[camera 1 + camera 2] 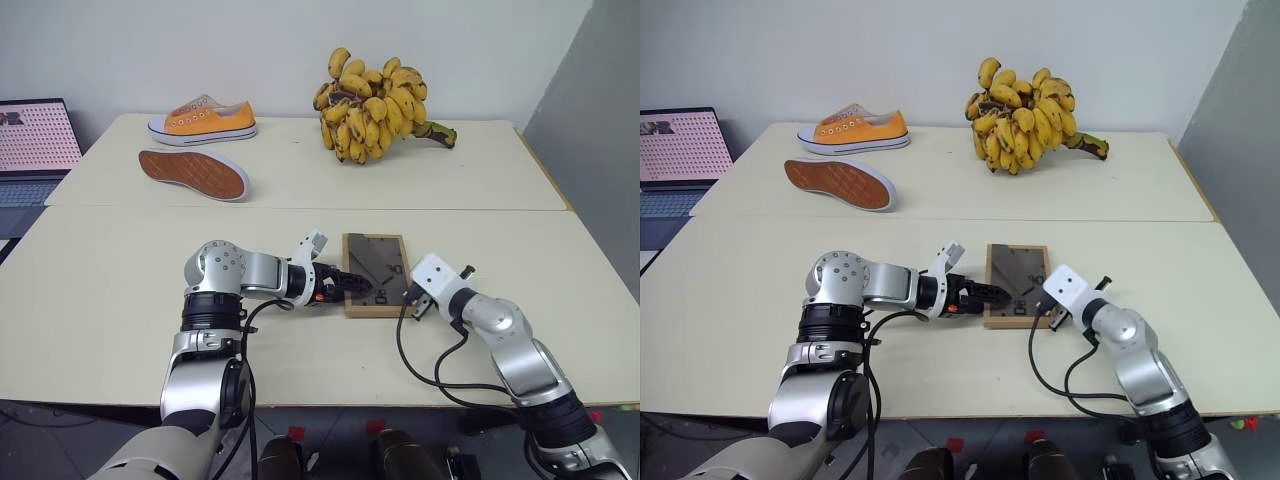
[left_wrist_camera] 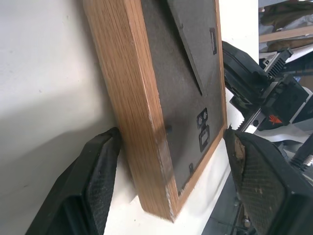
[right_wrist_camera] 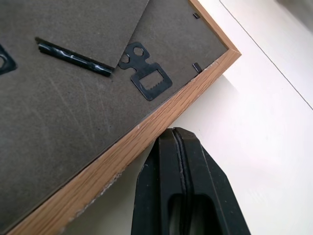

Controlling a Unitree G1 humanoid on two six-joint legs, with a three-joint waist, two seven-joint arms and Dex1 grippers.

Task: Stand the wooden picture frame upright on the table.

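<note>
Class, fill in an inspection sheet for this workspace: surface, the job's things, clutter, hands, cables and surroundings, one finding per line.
Surface: pale cream table, a seam running across it.
Job's things: wooden picture frame lying flat, grey back panel up, not yet upright.
Clutter: orange sneaker standing upright, second sneaker beside it with its sole showing, bunch of bananas, all on the far half.
Hands: left hand open, fingers either side of the frame's near corner; right hand shut, tip at the frame's wooden edge.
Cables: black cable looping from the right wrist over the table's near edge.
Surroundings: laptop beyond the table's left side, plain wall behind.
</note>
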